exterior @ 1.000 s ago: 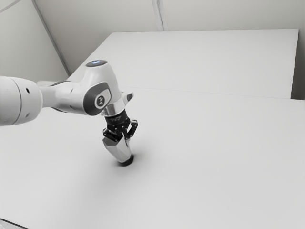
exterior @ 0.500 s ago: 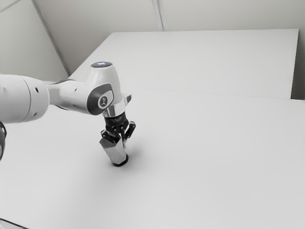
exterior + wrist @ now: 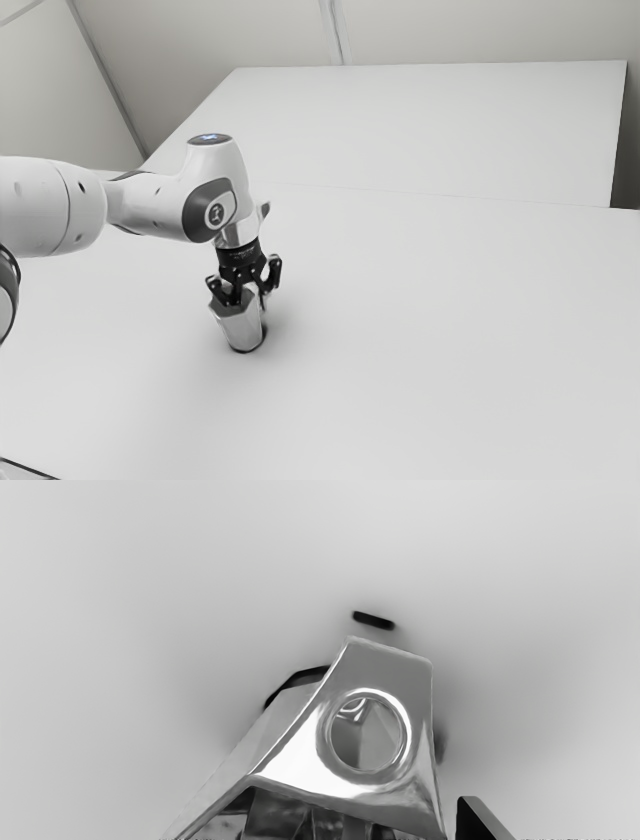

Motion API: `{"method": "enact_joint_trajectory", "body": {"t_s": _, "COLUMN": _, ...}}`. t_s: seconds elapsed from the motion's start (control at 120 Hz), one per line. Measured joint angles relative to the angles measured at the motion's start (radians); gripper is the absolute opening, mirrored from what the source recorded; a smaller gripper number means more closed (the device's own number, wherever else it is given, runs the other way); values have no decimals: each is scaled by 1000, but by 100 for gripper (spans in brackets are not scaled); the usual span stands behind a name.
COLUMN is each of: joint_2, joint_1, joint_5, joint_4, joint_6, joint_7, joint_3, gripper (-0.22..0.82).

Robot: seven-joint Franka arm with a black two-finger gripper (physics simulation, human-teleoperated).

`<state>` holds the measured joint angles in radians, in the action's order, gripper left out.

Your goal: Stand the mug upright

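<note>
Pale table (image 3: 450, 330), shiny mug (image 3: 240, 330) on it

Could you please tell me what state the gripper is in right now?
Gripper: down at the mug, but whether it is open or closed on it cannot be told.

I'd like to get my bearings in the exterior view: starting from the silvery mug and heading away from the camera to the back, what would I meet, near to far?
Mug → thin line across the white surface → that surface's far edge → pale wall.
</note>
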<state>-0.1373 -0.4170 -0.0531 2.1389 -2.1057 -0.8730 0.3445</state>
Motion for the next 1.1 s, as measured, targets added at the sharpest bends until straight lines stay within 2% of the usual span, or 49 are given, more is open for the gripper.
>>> {"method": "enact_joint_trajectory", "body": {"t_s": 0.067, "joint_2": 2, "joint_1": -1, "joint_5": -2, "joint_4": -9, "joint_6": 6, "joint_7": 2, "joint_3": 1, "gripper": 25}}
{"method": "enact_joint_trajectory", "body": {"t_s": 0.15, "joint_2": 5, "joint_1": -1, "joint_5": -4, "joint_4": -23, "joint_6": 17, "joint_7": 5, "joint_3": 2, "gripper": 36}}
{"method": "enact_joint_trajectory", "body": {"t_s": 0.35, "joint_2": 22, "joint_1": 0, "joint_5": -5, "joint_4": -54, "joint_6": 58, "joint_7": 14, "joint_3": 3, "gripper": 51}}
{"method": "enact_joint_trajectory", "body": {"t_s": 0.617, "joint_2": 89, "joint_1": 10, "joint_5": 4, "joint_4": -119, "joint_6": 134, "joint_7": 69, "joint_3": -4, "gripper": 58}}
{"method": "enact_joint_trajectory", "body": {"t_s": 0.633, "joint_2": 96, "joint_1": 24, "joint_5": 6, "joint_4": -124, "joint_6": 140, "joint_7": 77, "joint_3": -16, "gripper": 58}}
{"method": "enact_joint_trajectory", "body": {"t_s": 0.7, "joint_2": 124, "joint_1": 147, "joint_5": 20, "joint_4": -143, "joint_6": 160, "joint_7": 115, "joint_3": -135, "gripper": 59}}
{"method": "enact_joint_trajectory", "body": {"t_s": 0.758, "joint_2": 142, "joint_1": 188, "joint_5": 38, "joint_4": -170, "joint_6": 175, "joint_7": 161, "joint_3": -171, "gripper": 59}}
{"method": "enact_joint_trajectory", "body": {"t_s": 0.867, "joint_2": 161, "joint_1": 181, "joint_5": 59, "joint_4": -241, "joint_6": 201, "joint_7": 274, "joint_3": -150, "gripper": 60}}
{"method": "enact_joint_trajectory", "body": {"t_s": 1.1, "joint_2": 158, "joint_1": 215, "joint_5": 77, "joint_4": -456, "joint_6": 347, "joint_7": 483, "joint_3": -133, "gripper": 60}}
